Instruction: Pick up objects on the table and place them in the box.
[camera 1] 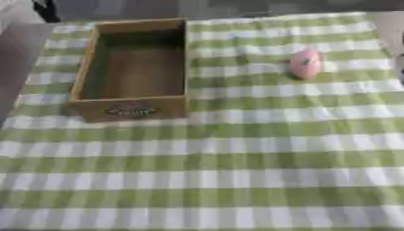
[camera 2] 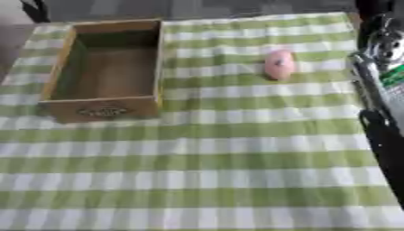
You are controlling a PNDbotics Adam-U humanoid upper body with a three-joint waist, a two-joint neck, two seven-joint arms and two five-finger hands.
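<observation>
Left eye view: one wooden box (camera 1: 132, 110), one pink object (camera 1: 305, 63) on checked cloth (camera 1: 236, 171); no robot hand visible.

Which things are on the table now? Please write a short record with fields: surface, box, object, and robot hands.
surface: table with green and white checked cloth
box: wooden box, open top, on the left part of the table, nothing visible inside
object: one pink rounded object, on the cloth to the right of the box, apart from it
robot arm: the right arm shows at the right edge in the right eye view
hands: the right hand shows in the right eye view
task state: pink object not yet in the box
</observation>
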